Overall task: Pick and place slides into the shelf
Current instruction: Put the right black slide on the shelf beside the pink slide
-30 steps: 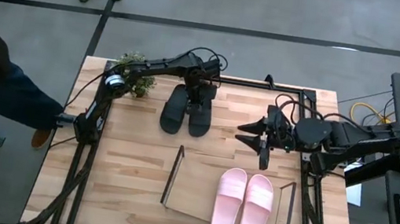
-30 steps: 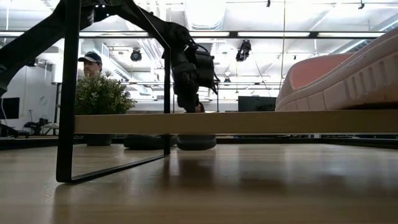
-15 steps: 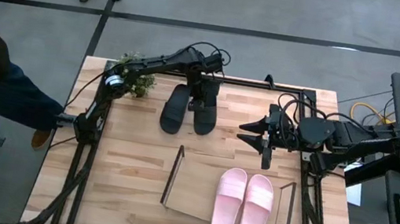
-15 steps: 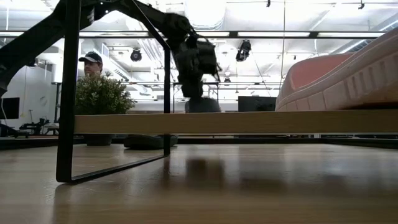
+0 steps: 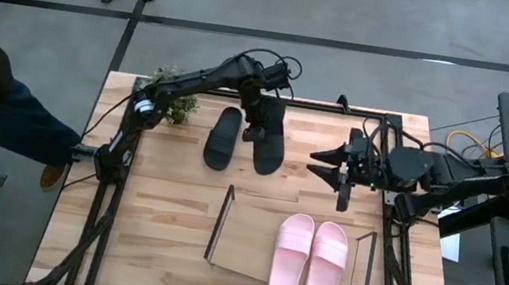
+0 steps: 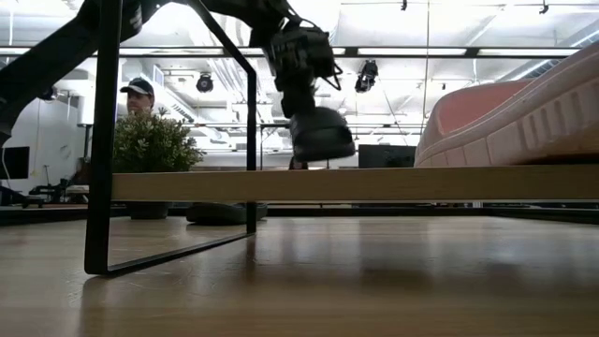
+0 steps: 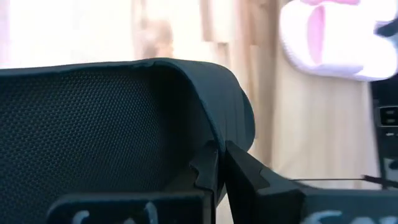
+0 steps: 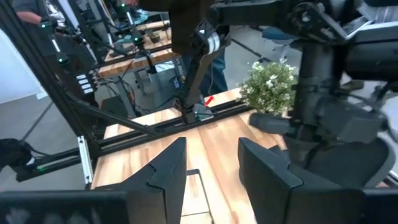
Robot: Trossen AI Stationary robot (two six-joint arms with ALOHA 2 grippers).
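My left gripper (image 5: pixel 260 121) is shut on a black slide (image 5: pixel 269 147) and holds it in the air over the table's far middle; in the low view that slide (image 6: pixel 323 139) hangs above the level of the shelf's board. The other black slide (image 5: pixel 223 138) lies sole down on the table beside it. Both pink slides (image 5: pixel 310 260) lie on the right half of the shelf (image 5: pixel 244 244). My right gripper (image 5: pixel 333 171) hovers open to the right of the held slide, with nothing between its fingers. My left gripper pinches the edge of the black slide's broad strap (image 7: pixel 205 134) between its two shut fingers (image 7: pixel 245 168). The fingers slant down onto it from above. The slide hangs below them, lifted clear of the table and a little tilted.
A small potted plant (image 5: pixel 172 100) stands at the far left of the table. Dark metal frames (image 5: pixel 220 223) (image 5: pixel 363 272) rise at the shelf's two ends. The board's left half is bare wood. A person (image 6: pixel 138 94) stands beyond the table.
My left gripper has risen, staying shut, and drifted a little toward the table's right edge. The black slide it holds has come off the table, clear of its partner, and has turned slightly. The other black slide has stayed where it was.
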